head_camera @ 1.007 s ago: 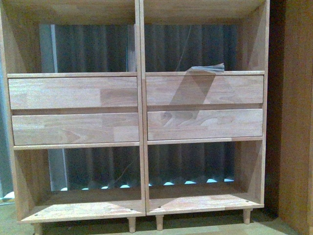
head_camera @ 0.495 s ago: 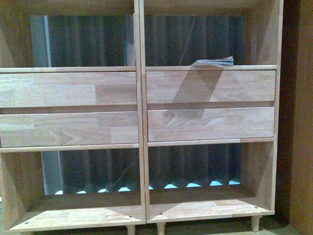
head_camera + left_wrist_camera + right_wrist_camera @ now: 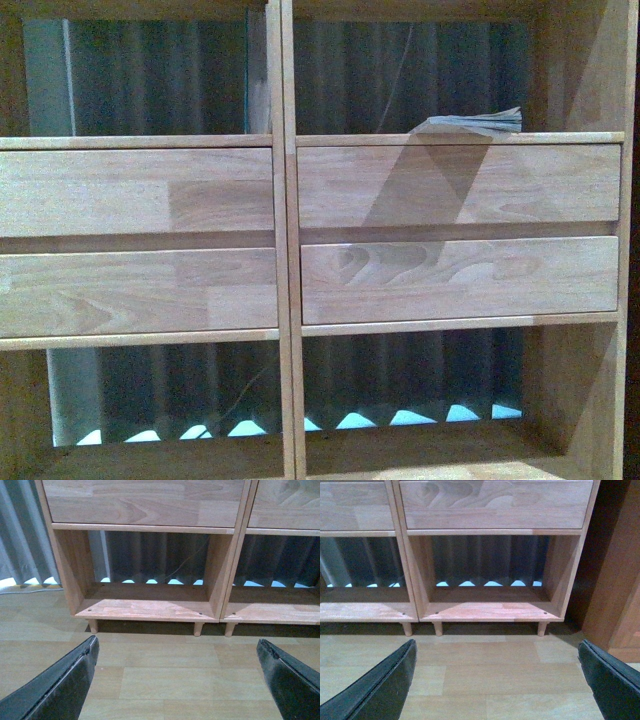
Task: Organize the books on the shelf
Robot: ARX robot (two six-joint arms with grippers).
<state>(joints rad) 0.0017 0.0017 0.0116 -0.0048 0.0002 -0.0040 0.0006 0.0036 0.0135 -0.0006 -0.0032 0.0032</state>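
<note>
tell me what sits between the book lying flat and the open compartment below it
In the front view, the upper drawer and lower drawer fill the stretch between the book and the lower right compartment.

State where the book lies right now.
In the front view, the book lies flat in the upper right compartment of the shelf, on the board above the top right drawer, toward the compartment's right side.
</note>
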